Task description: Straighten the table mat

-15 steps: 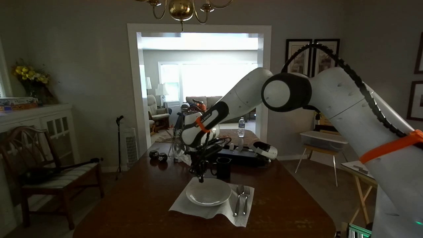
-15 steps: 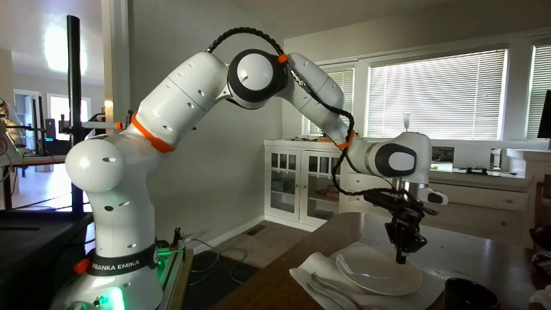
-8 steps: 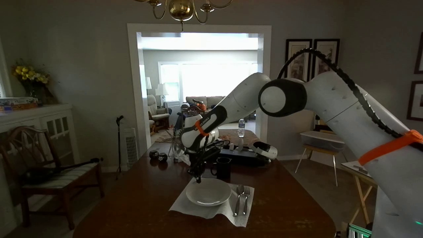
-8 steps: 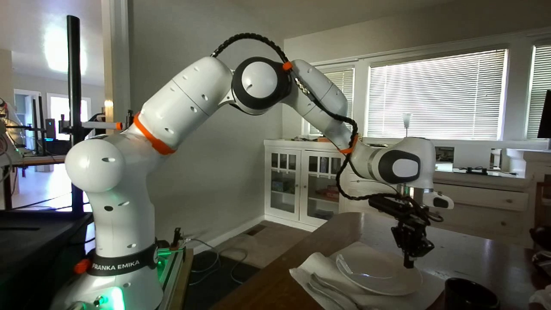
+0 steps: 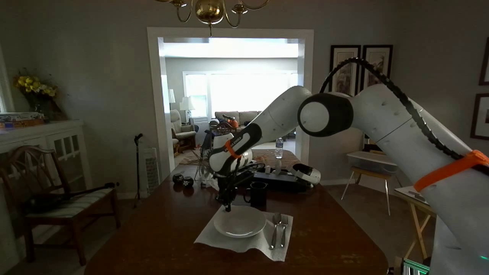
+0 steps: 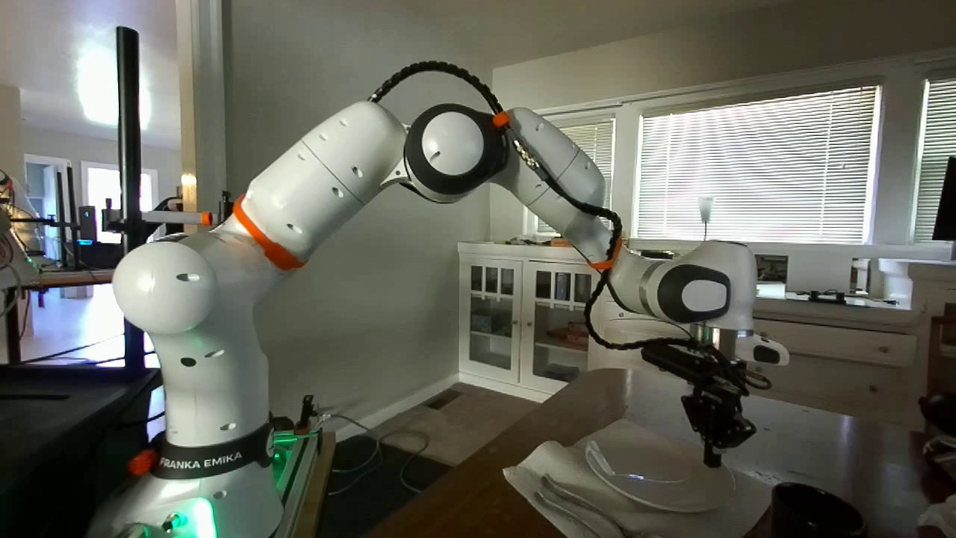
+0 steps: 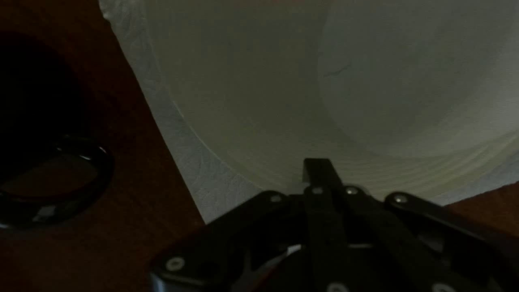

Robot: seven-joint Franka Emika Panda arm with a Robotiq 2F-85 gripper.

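The pale grey-white table mat (image 5: 208, 233) lies askew on the brown table, its near edge wavy; it shows also in an exterior view (image 6: 539, 462) and the wrist view (image 7: 174, 134). A round white plate (image 5: 240, 224) rests on it, also in an exterior view (image 6: 650, 482) and the wrist view (image 7: 251, 93). A silvery spoon (image 5: 274, 233) and fork (image 5: 284, 233) lie beside the plate. My gripper (image 5: 228, 209) is shut with nothing seen between the fingers. Its tips (image 6: 712, 457) point down inside the plate's far rim, low and seemingly touching; the tips (image 7: 317, 162) overlap the plate in the wrist view.
A black mug (image 5: 258, 194) stands just behind the mat; its handle (image 7: 99, 174) is near the gripper in the wrist view. Behind it are a black box (image 5: 280, 181), a white headset (image 5: 306, 173) and two dark round objects (image 5: 187, 181). The table's (image 5: 153, 244) edges lie on both sides.
My gripper has gone slightly left in an exterior view where the mat is seen whole. In the last half second the plate, mat and cutlery shifted slightly left there too.
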